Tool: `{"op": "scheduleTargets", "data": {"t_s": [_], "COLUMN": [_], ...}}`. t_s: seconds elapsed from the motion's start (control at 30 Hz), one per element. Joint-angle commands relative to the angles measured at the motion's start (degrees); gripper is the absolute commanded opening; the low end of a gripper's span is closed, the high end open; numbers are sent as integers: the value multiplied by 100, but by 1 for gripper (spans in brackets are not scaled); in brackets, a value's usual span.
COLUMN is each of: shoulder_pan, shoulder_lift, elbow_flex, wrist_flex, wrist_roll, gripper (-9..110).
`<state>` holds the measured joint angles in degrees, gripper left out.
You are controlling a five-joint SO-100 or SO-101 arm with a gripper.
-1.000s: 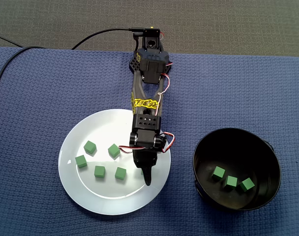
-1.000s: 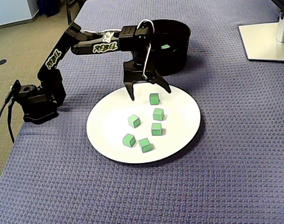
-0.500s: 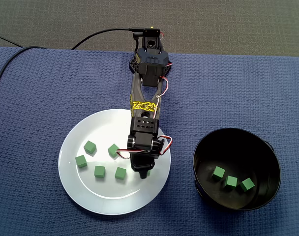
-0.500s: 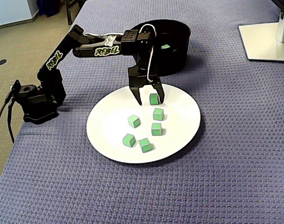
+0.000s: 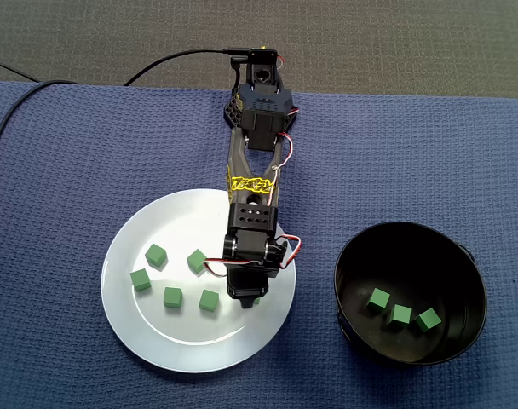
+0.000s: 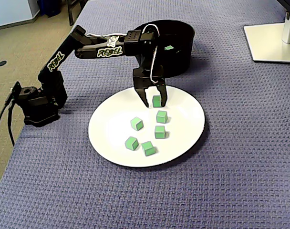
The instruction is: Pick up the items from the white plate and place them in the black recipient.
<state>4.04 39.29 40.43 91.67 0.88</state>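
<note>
A robot arm [image 5: 257, 183] is working on a table draped in a blue woven cloth [image 5: 429, 153]. The cloth is running out to the table's visible edges, and its coarse weave is likely giving the plate and bowl a non-slip footing. Beige floor [image 6: 21, 43] is showing past the table's left edge in a fixed view, and a pale stand base [image 6: 271, 43] is sitting at the far right corner.

The white plate [image 5: 199, 354] is lying mid-table, with the black bowl [image 5: 451, 256] just beside its right edge. Three green cubes [image 5: 401, 314] are already resting in the bowl, and five loose cubes [image 5: 172, 297] are waiting across the plate's left half.

A sixth one, the target cube [image 6: 157, 100], is sitting flat on the plate near the edge facing the bowl, and the gripper [image 6: 155, 103] is reaching straight down over it. Its fingers are standing narrow on either side, one seemingly against the block while a sliver of plate is showing at the other, so a firm pinch is not yet evident.

The cube is looking small, light and rigid with flat faces. Squeezing two opposite sides squarely should be suiting it best, since an off-centre nip could be skidding it across the glossy plate.
</note>
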Motion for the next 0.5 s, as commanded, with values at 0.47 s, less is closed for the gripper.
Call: {"op": "scheduleTargets", "data": {"t_s": [0.47], "shoulder_pan": [193], "shoulder_lift": [1696], "elbow_flex": [-571], "wrist_flex": [642], "wrist_roll": [448], "gripper": [0]}}
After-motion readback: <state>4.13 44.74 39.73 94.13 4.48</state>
